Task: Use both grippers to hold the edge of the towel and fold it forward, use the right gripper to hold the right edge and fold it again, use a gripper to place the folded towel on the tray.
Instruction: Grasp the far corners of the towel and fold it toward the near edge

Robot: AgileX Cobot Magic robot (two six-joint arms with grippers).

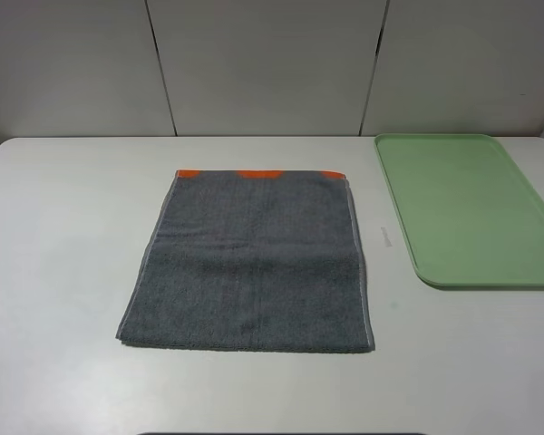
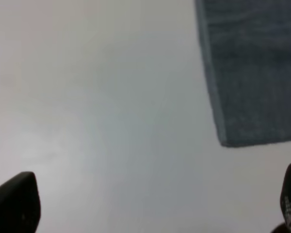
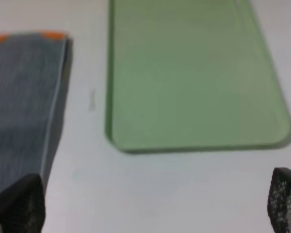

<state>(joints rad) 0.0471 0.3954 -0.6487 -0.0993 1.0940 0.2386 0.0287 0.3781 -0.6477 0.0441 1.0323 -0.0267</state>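
The dark grey towel (image 1: pixel 254 263) lies flat in the middle of the white table, with orange patches (image 1: pixel 258 173) showing along its far hem. Its plain near edge (image 1: pixel 245 345) faces the front and its pale right edge (image 1: pixel 359 263) faces the tray (image 1: pixel 471 208), a pale green tray with nothing on it at the right. Neither gripper shows in the high view. My left gripper (image 2: pixel 153 208) hangs open over bare table beside a near corner of the towel (image 2: pixel 252 73). My right gripper (image 3: pixel 150 206) is open above the table in front of the tray (image 3: pixel 194 73).
The white table (image 1: pixel 63 272) runs well past the towel on the left and front. A pale panelled wall (image 1: pixel 272 63) closes off the back. A narrow strip of table separates the towel's right hem from the tray.
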